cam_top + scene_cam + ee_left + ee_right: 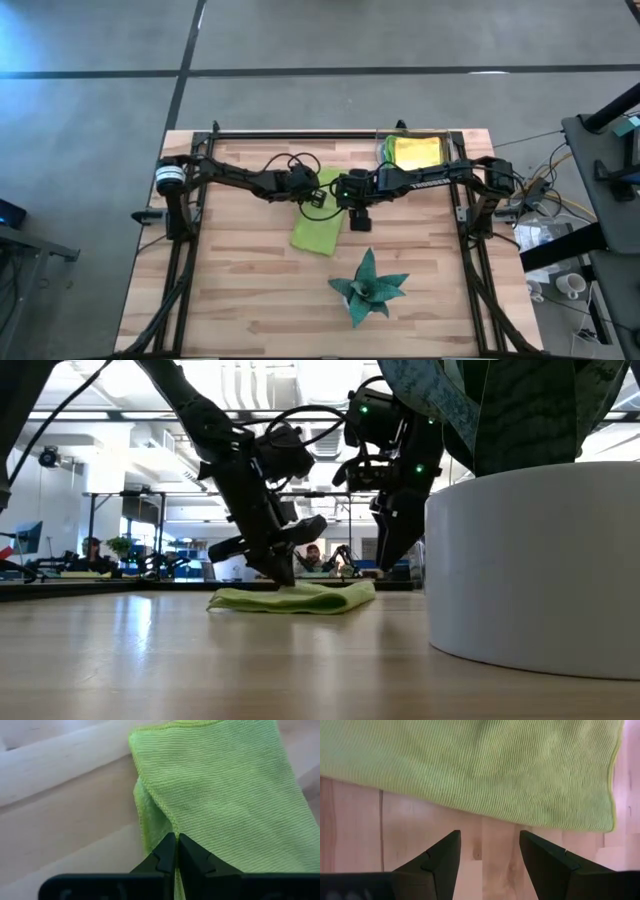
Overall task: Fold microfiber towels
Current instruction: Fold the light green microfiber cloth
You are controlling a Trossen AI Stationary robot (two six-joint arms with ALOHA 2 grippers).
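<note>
A lime green microfiber towel (316,232) lies folded over on the wooden table, near its middle; it also shows in the low view (300,598). My left gripper (317,203) is shut at the towel's left edge, its tips down at the cloth (284,579). My right gripper (361,224) is open and empty, just off the towel's right edge over bare wood (487,845). A yellow towel (416,152) lies at the far right of the table. Another green towel shows beside and under it. My left gripper pinches the hemmed edge of the towel's folded-over upper layer (171,829) between its two shut fingertips. The fingers come slanting down from the table's left. The towel lies flat and slack on the table, with a lower layer (146,817) showing beside the hem.
A dark teal spiky star-shaped plant (368,288) in a white pot (540,560) stands near the front, right of the middle. Cables hang between the arms above the towel. Bare wood lies at the near left. People sit in the room beyond the table.
</note>
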